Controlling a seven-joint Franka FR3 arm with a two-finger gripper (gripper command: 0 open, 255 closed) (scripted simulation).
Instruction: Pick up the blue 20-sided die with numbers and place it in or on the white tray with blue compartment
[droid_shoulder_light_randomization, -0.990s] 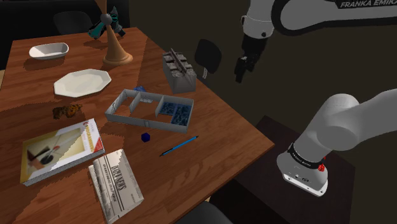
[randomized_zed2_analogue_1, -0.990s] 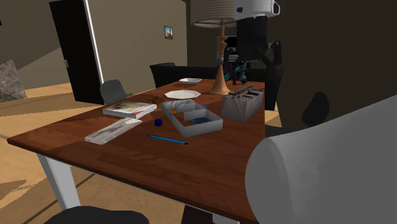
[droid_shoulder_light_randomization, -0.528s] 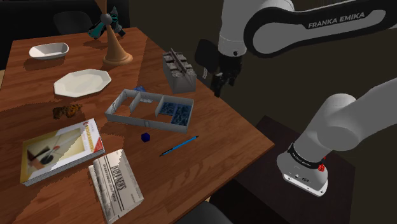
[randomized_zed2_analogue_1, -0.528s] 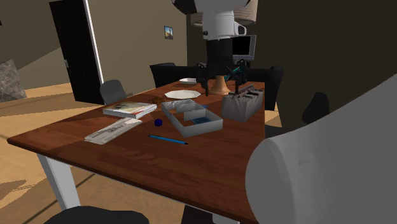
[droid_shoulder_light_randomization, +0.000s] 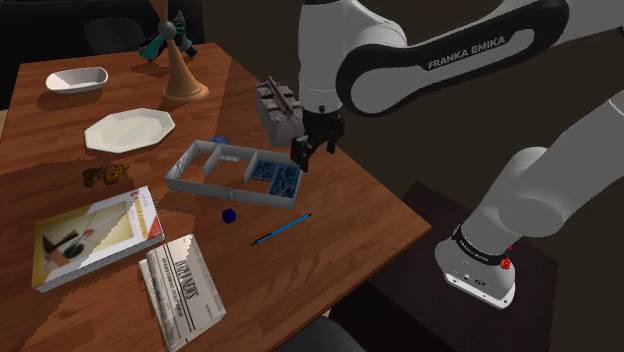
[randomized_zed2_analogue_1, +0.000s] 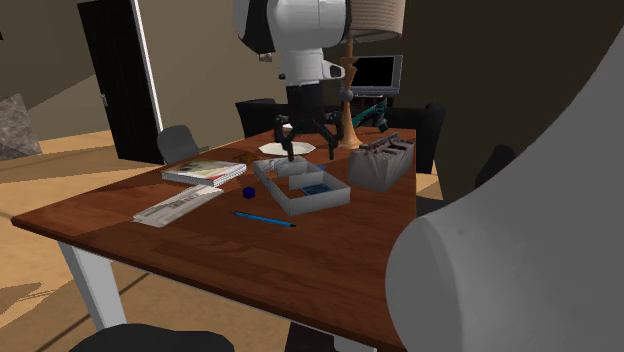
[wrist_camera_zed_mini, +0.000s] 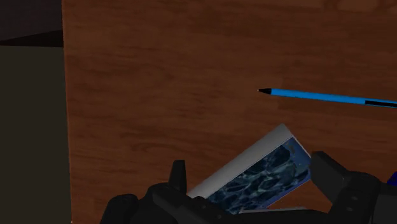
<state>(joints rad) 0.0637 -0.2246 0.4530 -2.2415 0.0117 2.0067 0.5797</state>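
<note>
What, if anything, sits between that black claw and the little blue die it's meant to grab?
Nothing visible blocks it. The open gripper hangs above the blue end of the white tray. The blue die lies on the wooden table near the tray's long wall, with the blue pen off to one side.

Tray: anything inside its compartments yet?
One end compartment of the tray is blue-patterned; no objects show in the others. The blue die sits outside, on the table. The gripper hides that end's far corner.
</note>
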